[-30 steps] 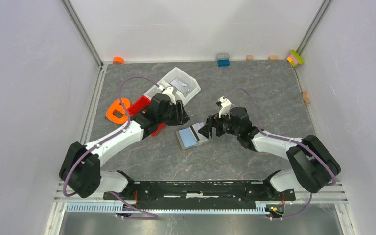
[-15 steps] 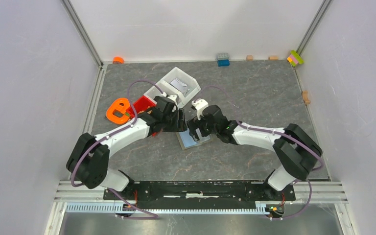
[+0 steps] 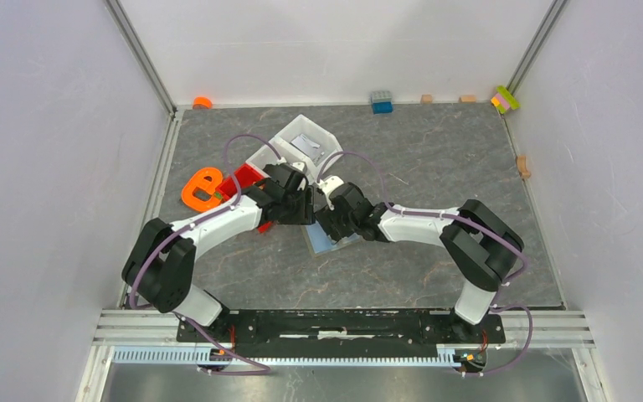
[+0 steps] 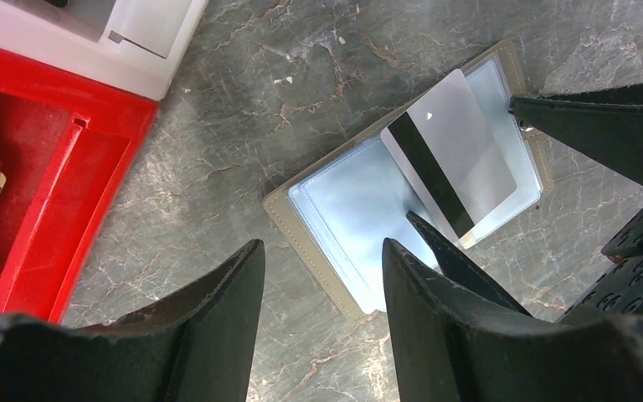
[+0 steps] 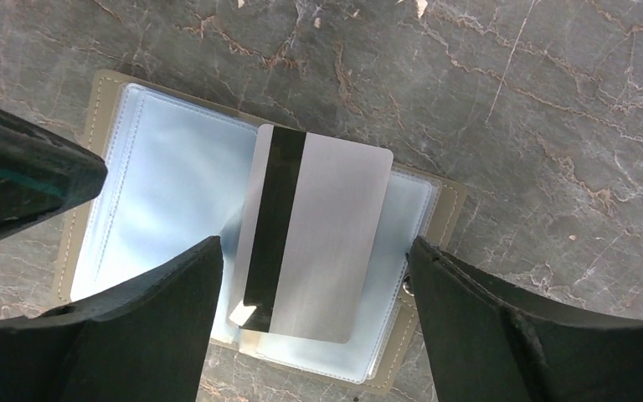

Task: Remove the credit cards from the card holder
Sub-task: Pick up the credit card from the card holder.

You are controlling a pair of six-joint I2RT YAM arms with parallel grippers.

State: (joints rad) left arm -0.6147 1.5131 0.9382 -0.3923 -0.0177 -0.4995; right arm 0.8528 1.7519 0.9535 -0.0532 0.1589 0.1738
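Two claws are seen spread over the open card holder (image 5: 151, 184), which lies flat on the grey marbled table (image 5: 552, 126), near the red bin (image 4: 50, 159). The right claw (image 5: 314, 247) is opened wide, one finger on each side of a grey card (image 5: 335, 243) with a black stripe; nothing is gripped, and contact with the card cannot be judged. The left claw (image 4: 322, 251) is parted less widely above the holder's other flap and is likewise empty. The card is laid slanted on one flap's clear sleeve. From above, the holder is mostly covered by both wrists. Whether more cards sit under the sleeves cannot be made out. A white bin (image 4: 92, 42) is set against the red one, cut off by the frame; an orange piece (image 3: 201, 188) is seen on the red bin's far side
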